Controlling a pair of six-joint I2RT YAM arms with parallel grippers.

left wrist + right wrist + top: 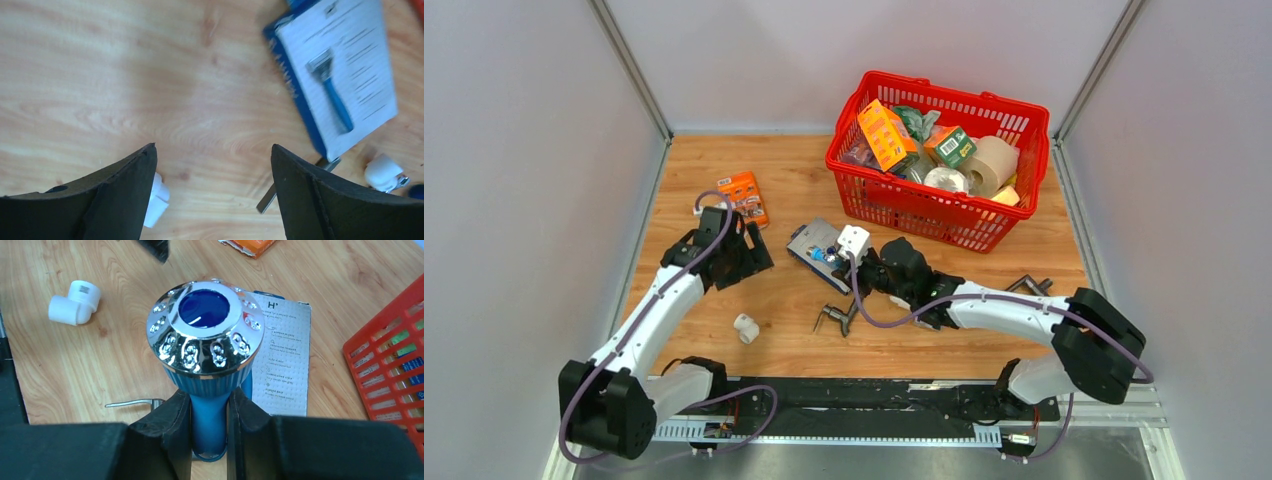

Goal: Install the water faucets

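Observation:
My right gripper (209, 407) is shut on the blue stem of the water faucet (205, 335), a blue plastic tap whose round chrome-rimmed cap with a blue centre faces the wrist camera. From above, the right gripper (871, 266) holds the faucet (833, 256) well above the table over the razor pack, with a white block-shaped fitting (853, 241) at its far end. My left gripper (212, 150) is open and empty over bare wood; from above it (749, 258) hovers left of the pack.
A white plastic elbow (745, 328) lies near the left arm and shows beside my left finger (156, 200). A dark metal tap (834, 318) lies centre front. A razor pack (816, 250), an orange pack (744, 197), a full red basket (904, 210) and metal parts (1029, 287) are around.

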